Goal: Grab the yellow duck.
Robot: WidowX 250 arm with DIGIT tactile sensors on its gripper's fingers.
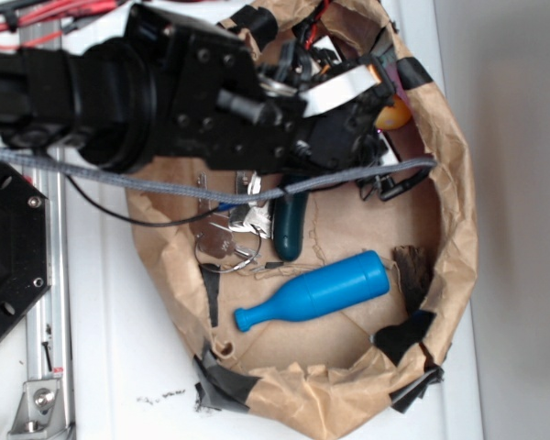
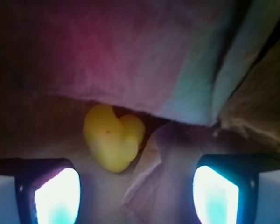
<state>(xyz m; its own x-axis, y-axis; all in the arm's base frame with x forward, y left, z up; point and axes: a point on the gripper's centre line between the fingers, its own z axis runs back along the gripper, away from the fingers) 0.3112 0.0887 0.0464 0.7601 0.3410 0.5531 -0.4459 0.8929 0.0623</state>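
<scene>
The exterior view is bright and evenly lit, the white table (image 1: 119, 367) nearly washed out, with the black arm (image 1: 119, 87) soft and slightly blurred and the bag's (image 1: 454, 229) inside shaded beneath it. The wrist view is dim, blurry and tinted pink and teal, the cloth above the duck (image 2: 113, 137) smeared out of focus. Below the duck, both finger pads (image 2: 58, 196) glare white-cyan, overexposed, while the duck itself is soft-edged yet the brightest coloured shape amid dark shadow.
</scene>
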